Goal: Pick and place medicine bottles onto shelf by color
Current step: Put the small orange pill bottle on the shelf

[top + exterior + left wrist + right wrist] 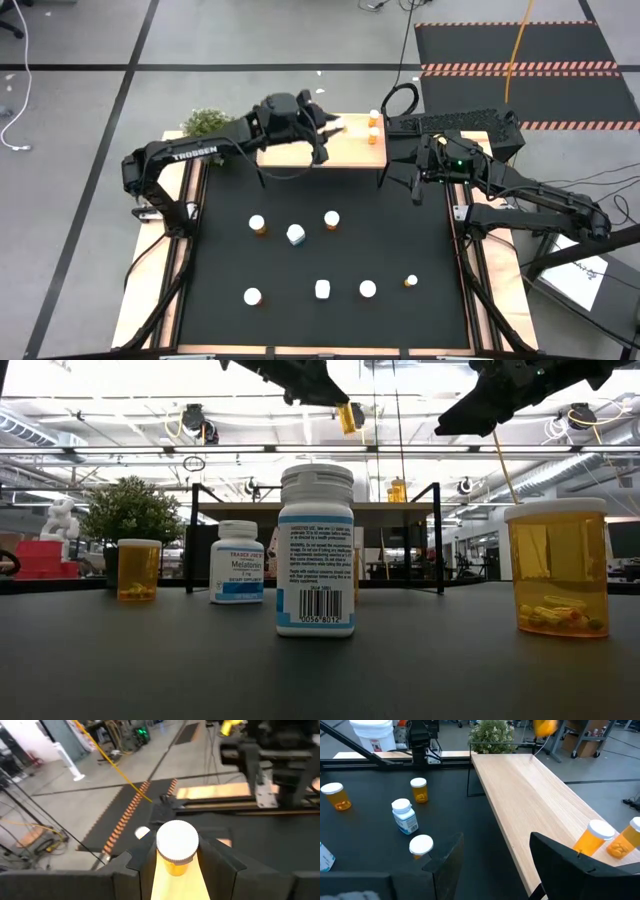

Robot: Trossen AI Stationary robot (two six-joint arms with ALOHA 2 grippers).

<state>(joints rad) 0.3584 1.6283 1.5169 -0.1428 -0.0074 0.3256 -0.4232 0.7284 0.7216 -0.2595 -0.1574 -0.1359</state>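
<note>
My left gripper (333,126) is over the light-wood shelf (350,150) at the table's far side, shut on an orange bottle with a white cap (177,846); the bottle also shows high in the low view (350,417). Two orange bottles (592,839) (625,840) stand on the shelf's right end. My right gripper (418,192) hangs open and empty just right of the shelf's right end. Several orange and white bottles stand upright on the black mat, among them a white one (296,235) and a tiny orange one (411,282). My left gripper pinches the bottle's orange body (175,868) just below the white cap, one finger (136,865) on each side. The bottom end sticks out past the fingertips. The bottle is lifted clear, well above the shelf top (320,510).
A small green plant (207,123) stands beside the shelf's left end. A dark keyboard-like block (455,122) lies behind the right arm. Pale wooden rails (150,270) run along both sides of the mat. The shelf's middle and left part (520,790) are bare wood.
</note>
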